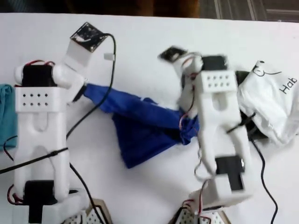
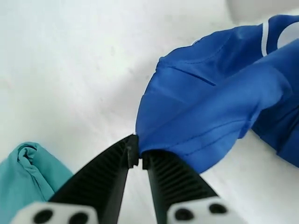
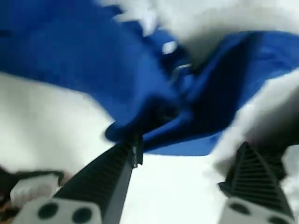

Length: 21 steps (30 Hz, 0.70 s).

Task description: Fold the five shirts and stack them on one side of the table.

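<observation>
Fingers point(image 2: 105, 175) of the left gripper point(image 2: 140, 156) pinch tight the edge of a crumpled blue cloth shirt point(image 1: 140, 123). It lies in the middle of the white table point(image 1: 140, 37), between the two arms. The right gripper point(image 3: 190, 143) is spread wide by the shirt's other end. A teal shirt point(image 1: 6, 116) lies at one side and a white shirt point(image 1: 268, 105) at the other.

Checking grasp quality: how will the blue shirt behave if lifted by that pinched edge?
Probably floppy: the blue shirt drapes in creases between the arms. It likely sags and trails on the table rather than holding shape. The left gripper pinches only a thin edge, so it might slip.
</observation>
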Available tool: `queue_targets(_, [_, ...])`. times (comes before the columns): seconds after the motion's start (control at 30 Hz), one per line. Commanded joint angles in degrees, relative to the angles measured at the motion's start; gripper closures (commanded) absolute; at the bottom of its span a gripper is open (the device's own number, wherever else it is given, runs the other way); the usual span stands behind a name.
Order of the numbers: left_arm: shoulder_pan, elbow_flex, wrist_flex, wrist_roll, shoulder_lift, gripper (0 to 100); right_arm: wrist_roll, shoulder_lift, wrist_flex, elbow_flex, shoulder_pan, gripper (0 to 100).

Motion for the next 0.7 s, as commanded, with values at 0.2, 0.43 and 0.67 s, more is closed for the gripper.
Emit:
queue_targets(0.2, [0.8,0.2,-5.5,0.1,0.1,97,0.6,-17.9,0.8,19.0,-9.4,68.7])
queue_targets(0.43, [0.6,-5.1,-4.8,3.1,9.0,97,1.1,-8.6,-10.1,19.8,-2.6,68.7])
queue_targets(0.67, [0.6,-14.1,-2.7,3.7,19.5,97,5.6,8.5,-15.8,9.8,10.2,68.7])
